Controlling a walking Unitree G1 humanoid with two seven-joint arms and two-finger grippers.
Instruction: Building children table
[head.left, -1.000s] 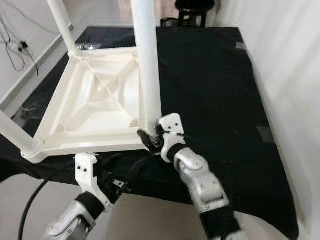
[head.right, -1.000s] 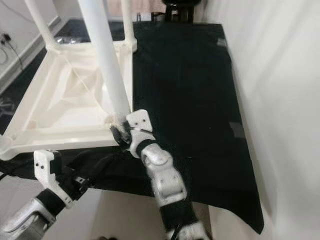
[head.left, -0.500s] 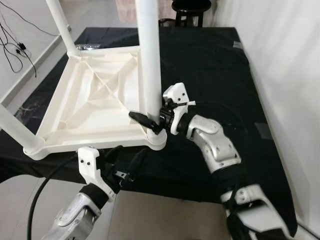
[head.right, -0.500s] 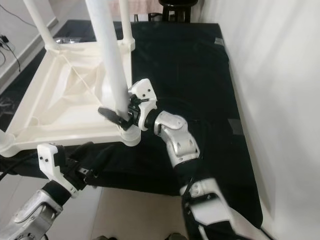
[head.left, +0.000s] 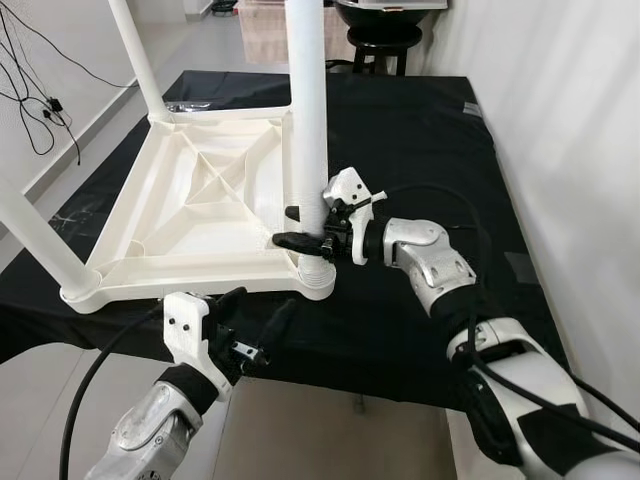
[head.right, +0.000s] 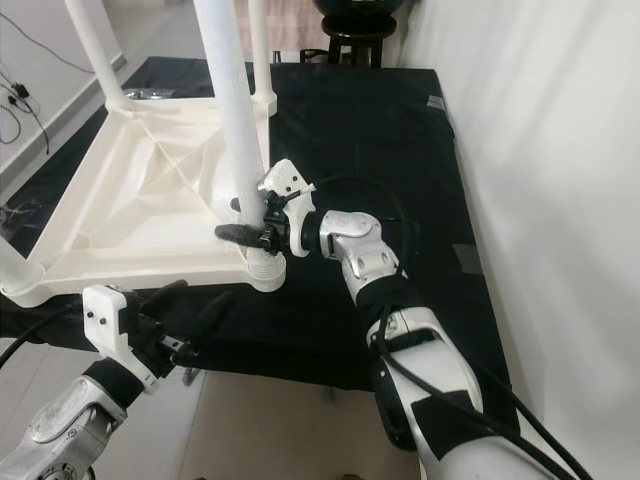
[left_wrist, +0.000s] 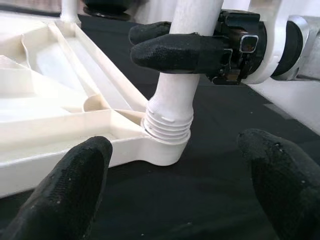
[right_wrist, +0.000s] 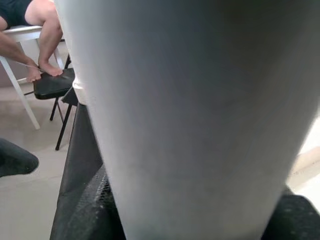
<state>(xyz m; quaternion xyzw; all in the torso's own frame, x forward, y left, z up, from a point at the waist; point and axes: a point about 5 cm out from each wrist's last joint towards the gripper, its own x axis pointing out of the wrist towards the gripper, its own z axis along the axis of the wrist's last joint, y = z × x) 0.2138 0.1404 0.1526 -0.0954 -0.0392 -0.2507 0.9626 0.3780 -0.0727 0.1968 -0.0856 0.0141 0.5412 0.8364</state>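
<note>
A white plastic tabletop lies upside down on a black cloth, its legs pointing up. My right gripper is shut on the near-right table leg, one black finger on each side just above the threaded collar at the corner socket. In the right wrist view the leg sits very close to the camera. My left gripper hovers open below the table's front edge, its fingers spread wide and aimed at that same corner without touching it.
Two more legs stand at the far-left and near-left corners. A black stool is beyond the cloth and a white wall runs along the right. Cables hang against the wall to the left. A seated person's legs are nearby.
My right gripper rose from the table's corner base and took hold of the leg just above the collar. The left gripper stays low by the front edge. The camera view shifted slightly.
</note>
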